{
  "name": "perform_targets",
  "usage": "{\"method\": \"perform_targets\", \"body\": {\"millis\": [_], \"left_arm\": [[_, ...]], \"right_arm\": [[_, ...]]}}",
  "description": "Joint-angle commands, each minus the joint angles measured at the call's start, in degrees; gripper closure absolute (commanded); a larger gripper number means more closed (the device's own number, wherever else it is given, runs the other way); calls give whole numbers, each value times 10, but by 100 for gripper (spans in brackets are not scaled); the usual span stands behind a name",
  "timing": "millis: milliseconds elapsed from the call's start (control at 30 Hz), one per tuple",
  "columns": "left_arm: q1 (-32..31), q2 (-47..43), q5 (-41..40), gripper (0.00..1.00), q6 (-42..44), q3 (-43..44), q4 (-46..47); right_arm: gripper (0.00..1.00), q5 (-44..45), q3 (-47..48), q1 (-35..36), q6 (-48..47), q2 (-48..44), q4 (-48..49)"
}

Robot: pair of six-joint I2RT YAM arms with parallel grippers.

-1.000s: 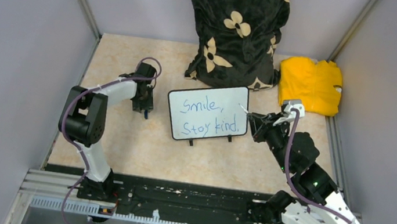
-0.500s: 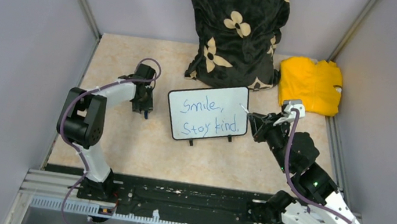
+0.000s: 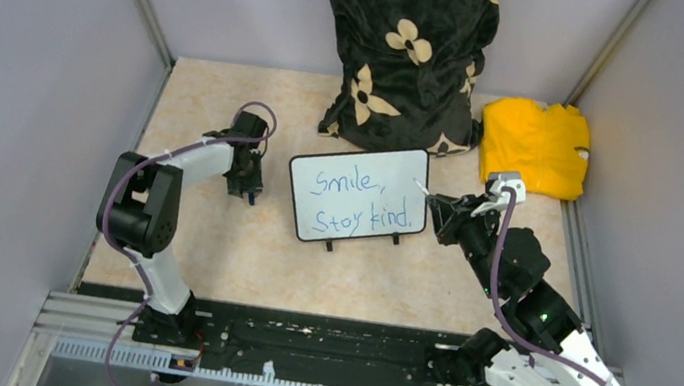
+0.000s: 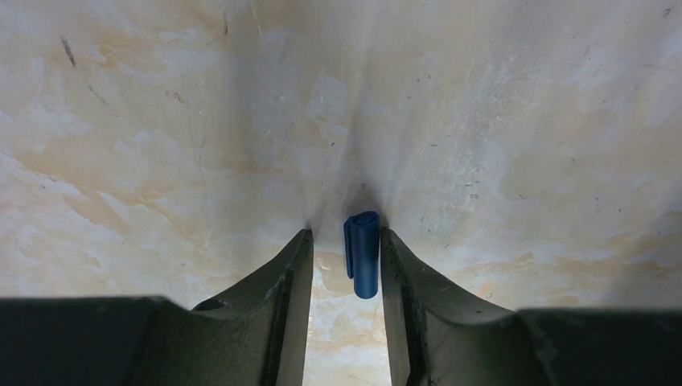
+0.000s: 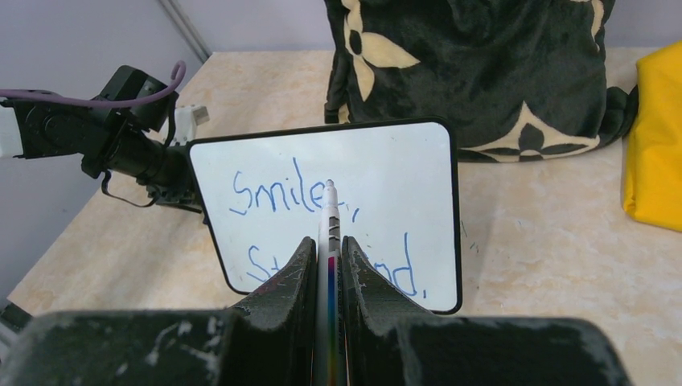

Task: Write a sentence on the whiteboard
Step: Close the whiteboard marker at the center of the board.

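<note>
The whiteboard [image 3: 358, 195] stands upright mid-table with its two black feet toward me. The sentence [image 3: 355, 201] in blue reads "Smile, stay kind". My right gripper [image 3: 434, 202] is at the board's right edge, shut on a white marker [image 5: 330, 211] with a rainbow stripe. Its tip points toward the whiteboard [image 5: 386, 173]. Left of the board, my left gripper [image 3: 250, 194] points down at the table. The left gripper [image 4: 343, 235] is open around a small blue marker cap [image 4: 363, 253]. The cap rests against the right finger, with a gap to the left finger.
A black pillow with cream flowers [image 3: 405, 40] stands behind the board. A yellow cloth [image 3: 535, 144] lies at the back right. Grey walls close in the table on the left, right and back.
The left jaws have narrowed slightly around the blue cap. The right arm, marker and board have not moved.
</note>
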Motion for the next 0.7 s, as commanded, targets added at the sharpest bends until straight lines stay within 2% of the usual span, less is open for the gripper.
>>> {"method": "perform_targets", "body": {"millis": [0,433,667], "left_arm": [[-4,22,14,60,-2,-28,-25],[-4,22,19,74,0,-41,-10],[-3,18,27,93,1,-47,-4]], "right_arm": [[100,10,8,2,3,-9,6],[100,12,3,1,6,-10,2],[100,13,3,2,9,-10,-1]]}}
